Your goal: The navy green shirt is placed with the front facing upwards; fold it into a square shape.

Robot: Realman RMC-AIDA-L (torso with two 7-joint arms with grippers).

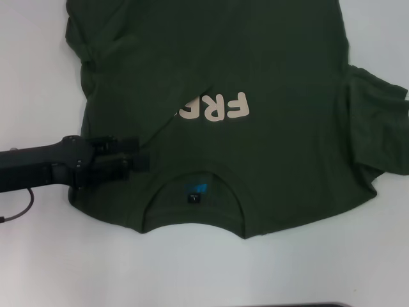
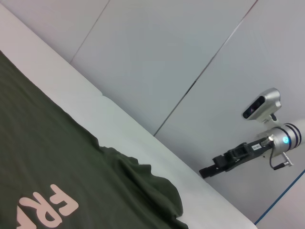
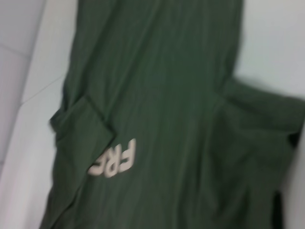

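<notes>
I'm seeing the navy green shirt lying on the white table, left side folded over the lettering, while my left gripper is hovering above it, jaws' state unclear.

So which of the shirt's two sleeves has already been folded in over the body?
The left sleeve; the right sleeve sticks out flat on the table.

Shirt hem cut off at head view's top edge; fold hides lettering past "FR"; right-wrist pic blurred.
</notes>
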